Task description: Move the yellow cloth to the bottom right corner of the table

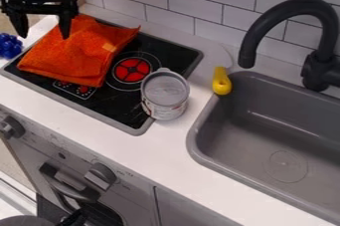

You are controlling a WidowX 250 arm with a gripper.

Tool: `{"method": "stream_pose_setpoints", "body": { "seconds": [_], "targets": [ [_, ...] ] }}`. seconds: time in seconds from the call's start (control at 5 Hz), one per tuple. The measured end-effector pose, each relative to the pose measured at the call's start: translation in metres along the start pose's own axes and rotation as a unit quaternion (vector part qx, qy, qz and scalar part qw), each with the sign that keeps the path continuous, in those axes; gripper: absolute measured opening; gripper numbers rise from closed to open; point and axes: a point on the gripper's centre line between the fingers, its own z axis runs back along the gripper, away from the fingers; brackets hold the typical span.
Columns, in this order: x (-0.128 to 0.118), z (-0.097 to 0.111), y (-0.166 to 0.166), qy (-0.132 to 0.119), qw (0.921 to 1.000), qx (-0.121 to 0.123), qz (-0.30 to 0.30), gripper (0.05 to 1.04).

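The black gripper [45,28] hangs at the upper left, its two fingers spread apart with nothing between them. One fingertip is over the upper left part of an orange-red cloth [76,53]; whether it touches the cloth I cannot tell. The cloth lies folded across the left part of the black stovetop [123,105]. Its colour is orange rather than yellow.
A silver can [164,95] stands at the stovetop's right edge. A yellow-handled object [221,81] lies by the grey sink [229,163], under a black faucet [292,8]. Something blue and knobbly [9,46] sits at the far left. White counter [152,153] runs along the front.
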Motion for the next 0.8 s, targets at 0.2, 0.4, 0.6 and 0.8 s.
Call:
{"method": "stream_pose_setpoints", "body": {
  "seconds": [0.2,0.4,0.6,0.8],
  "targets": [
    [-0.007,-0.011,-0.002,0.02,0.9998,-0.001,-0.004,0.999],
    [-0.008,-0.015,0.003,0.023,0.9997,-0.011,-0.002,0.999],
    [-0.008,-0.017,0.014,0.027,0.9993,-0.024,-0.002,0.999],
    [-0.005,-0.017,0.021,0.031,0.9989,-0.034,-0.005,0.948]
  ]
}}
